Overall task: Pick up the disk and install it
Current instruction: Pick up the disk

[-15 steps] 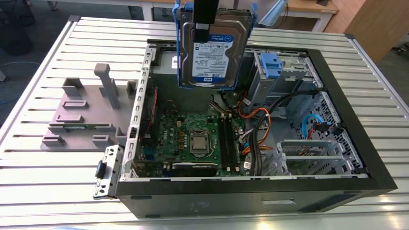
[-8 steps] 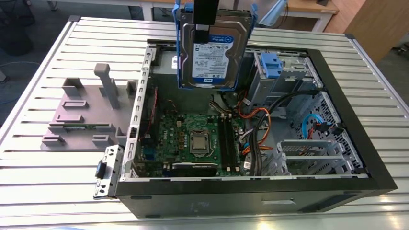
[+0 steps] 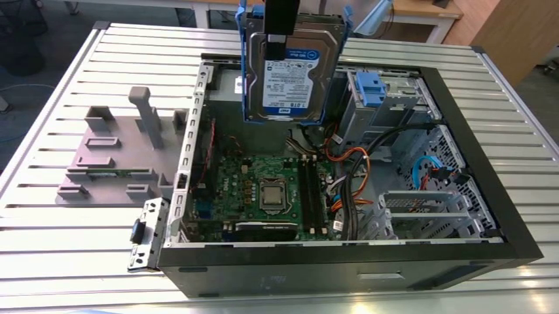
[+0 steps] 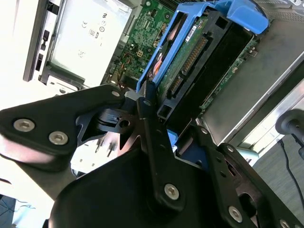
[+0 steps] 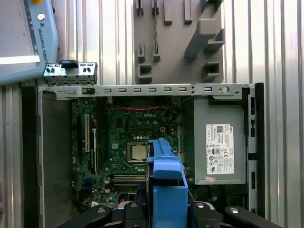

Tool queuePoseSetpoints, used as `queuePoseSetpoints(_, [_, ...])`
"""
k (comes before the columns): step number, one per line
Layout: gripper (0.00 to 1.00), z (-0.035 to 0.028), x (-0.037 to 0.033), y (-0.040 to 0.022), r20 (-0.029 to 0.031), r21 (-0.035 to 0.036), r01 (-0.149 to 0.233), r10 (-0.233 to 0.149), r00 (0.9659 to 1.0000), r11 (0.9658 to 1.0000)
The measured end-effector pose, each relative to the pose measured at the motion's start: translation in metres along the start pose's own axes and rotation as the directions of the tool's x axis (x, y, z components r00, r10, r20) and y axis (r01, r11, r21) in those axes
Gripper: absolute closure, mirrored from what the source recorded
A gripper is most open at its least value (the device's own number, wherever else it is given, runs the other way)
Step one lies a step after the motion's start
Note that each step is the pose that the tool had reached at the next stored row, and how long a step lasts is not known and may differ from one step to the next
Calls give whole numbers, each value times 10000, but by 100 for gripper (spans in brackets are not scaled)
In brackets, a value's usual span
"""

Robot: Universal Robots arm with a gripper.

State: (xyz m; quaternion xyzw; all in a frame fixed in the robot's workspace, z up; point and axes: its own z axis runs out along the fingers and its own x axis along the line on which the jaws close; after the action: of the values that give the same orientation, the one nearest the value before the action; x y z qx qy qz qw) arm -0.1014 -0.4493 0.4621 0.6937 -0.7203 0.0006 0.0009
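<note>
Gripper (image 3: pixel 279 39) clenched on 1 disk (image 3: pixel 292 75), upright above open case (image 3: pixel 349 265) (orange cables (image 3: pixel 347 156) nearby); a slipping grip risks dropping it onto motherboard (image 3: pixel 262 190).

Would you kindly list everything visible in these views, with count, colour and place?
silver-grey disk in blue plastic carrier: one, white-and-blue label, held upright above the case.
open metal computer case: one, black, lying on the table.
flat motherboard: one, green, on the case floor.
metal power supply box: one, grey, in a case corner.
metal drive cage with blue tab: one, silver, inside the case.
thin cables: several, orange and blue, inside the case.
plastic stand with upright posts: one, grey, on the table at the exterior view's left.
slatted metal table: one, silver, under everything.
claw: one, black, shut on the disk from above.
</note>
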Motion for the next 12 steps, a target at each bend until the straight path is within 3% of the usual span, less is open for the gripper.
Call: queuePoseSetpoints(12, [64,0,39,-1,-1,0,0,0,10000,10000])
